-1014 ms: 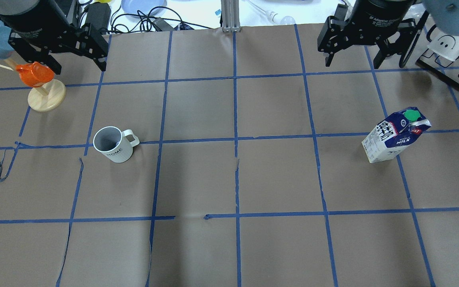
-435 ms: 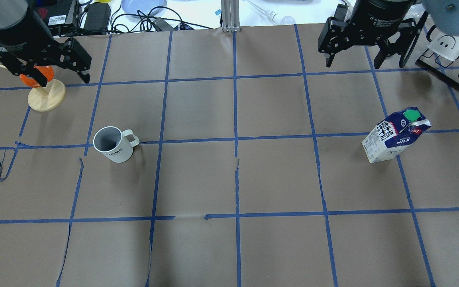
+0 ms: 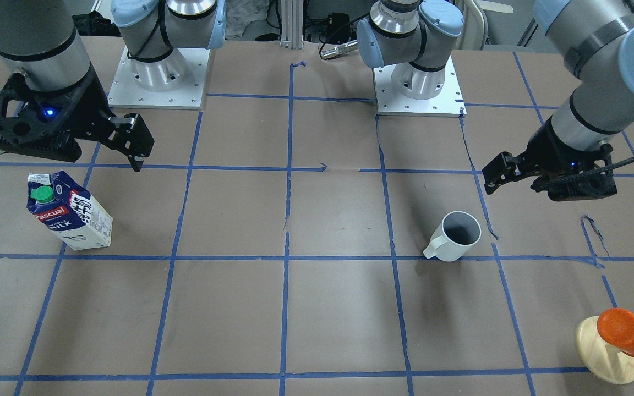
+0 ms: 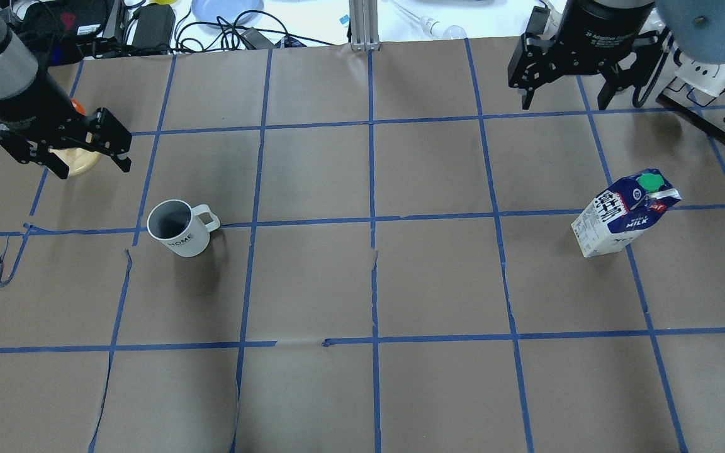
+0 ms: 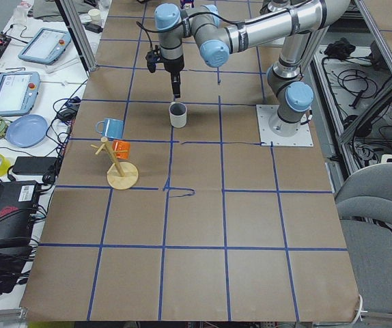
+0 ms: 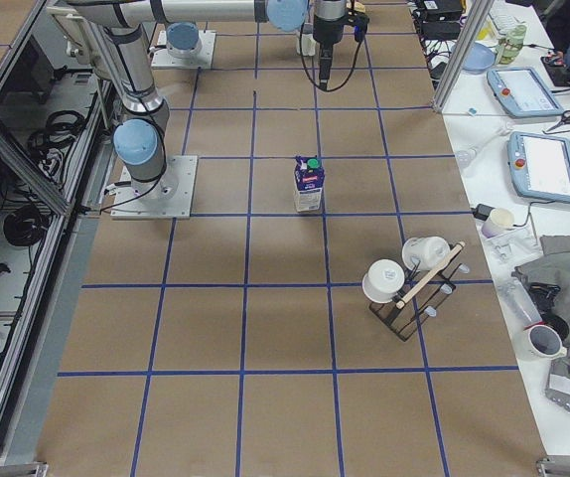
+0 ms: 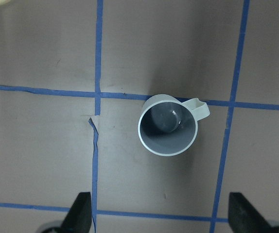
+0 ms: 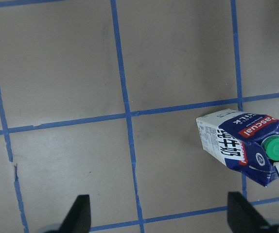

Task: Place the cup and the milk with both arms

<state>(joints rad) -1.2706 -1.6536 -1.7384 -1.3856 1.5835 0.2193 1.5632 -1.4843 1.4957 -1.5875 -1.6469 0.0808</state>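
Brown table (image 4: 438,283) bears a "HOME" cup (image 4: 177,229) and "Pascual" "MILK" milk (image 4: 623,214). Left gripper (image 4: 93,170) and right gripper (image 4: 564,104) gape wide, empty.

Robotics lab: bolted-down arms (image 3: 410,38), tape-gridded table (image 4: 312,170), teach pendants (image 6: 540,162), cable tangles (image 5: 339,49), aluminium framing (image 4: 362,25).

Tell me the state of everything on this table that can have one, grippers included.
White ceramic mug: upright, looks empty, not gripped.
Blue and white gable-top milk carton: upright, green cap on, not gripped.
Left gripper: open, holding nothing.
Right gripper: open, holding nothing.
Orange cup: hanging on the wooden stand.
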